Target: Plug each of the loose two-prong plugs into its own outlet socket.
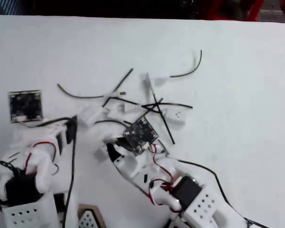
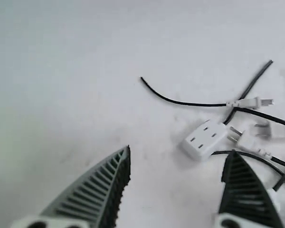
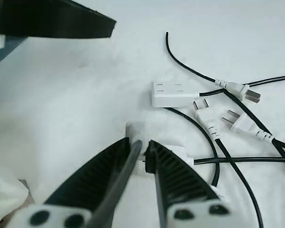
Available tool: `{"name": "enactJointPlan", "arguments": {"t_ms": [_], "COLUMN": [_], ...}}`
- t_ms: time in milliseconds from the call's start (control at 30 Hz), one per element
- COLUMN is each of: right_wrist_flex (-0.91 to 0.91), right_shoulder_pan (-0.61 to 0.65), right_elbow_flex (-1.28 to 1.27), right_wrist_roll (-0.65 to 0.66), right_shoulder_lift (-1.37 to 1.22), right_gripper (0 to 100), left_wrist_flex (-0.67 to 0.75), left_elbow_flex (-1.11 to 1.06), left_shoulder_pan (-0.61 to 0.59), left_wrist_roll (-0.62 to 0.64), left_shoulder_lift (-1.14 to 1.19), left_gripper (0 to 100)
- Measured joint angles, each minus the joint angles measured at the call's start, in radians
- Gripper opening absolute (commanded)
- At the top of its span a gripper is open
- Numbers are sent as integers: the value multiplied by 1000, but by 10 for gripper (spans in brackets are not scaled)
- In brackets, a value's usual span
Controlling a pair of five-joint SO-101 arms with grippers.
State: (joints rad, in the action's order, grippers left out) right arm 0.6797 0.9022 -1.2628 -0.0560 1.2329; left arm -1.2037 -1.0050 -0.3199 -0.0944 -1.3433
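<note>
A white outlet block [image 1: 90, 114] [image 2: 204, 139] [image 3: 173, 94] lies mid-table among black cords. A second white socket [image 1: 178, 115] sits to its right. Loose two-prong plugs [image 2: 249, 102] [image 3: 240, 90] [image 3: 240, 123] lie beside the block. My left gripper [image 1: 72, 125] [image 2: 180, 152] stands open just left of the block, nothing between its fingers [image 2: 109, 185]. My right gripper [image 1: 107, 147] [image 3: 142, 145] is low on the table in front of the block, shut on a white plug's cord, which runs back between the fingers.
A tangle of black cords [image 1: 156, 107] covers the table's middle, with a white piece [image 1: 156, 78] behind it. The small black board [image 1: 25, 105] at the left is my left arm's wrist camera. A dark finger [image 3: 52, 19] of the other arm is close by.
</note>
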Motion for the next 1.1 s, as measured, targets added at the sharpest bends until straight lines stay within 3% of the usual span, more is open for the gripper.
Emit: {"name": "enactJointPlan", "arguments": {"t_ms": [300,667,1100], "right_wrist_flex": [-38,-38,-38], "right_shoulder_pan": [2,2,-12], "right_elbow_flex": [114,276,356], "right_wrist_roll": [0,0,0], "right_shoulder_lift": [-381,-669,-818], "right_gripper": [16,16,16], "left_wrist_flex": [242,256,259], "left_elbow_flex": [-278,-301,-321], "left_shoulder_pan": [-101,-130,-130], "left_wrist_roll": [0,0,0], "left_shoulder_lift": [12,12,12], "left_gripper": [308,308,308]}}
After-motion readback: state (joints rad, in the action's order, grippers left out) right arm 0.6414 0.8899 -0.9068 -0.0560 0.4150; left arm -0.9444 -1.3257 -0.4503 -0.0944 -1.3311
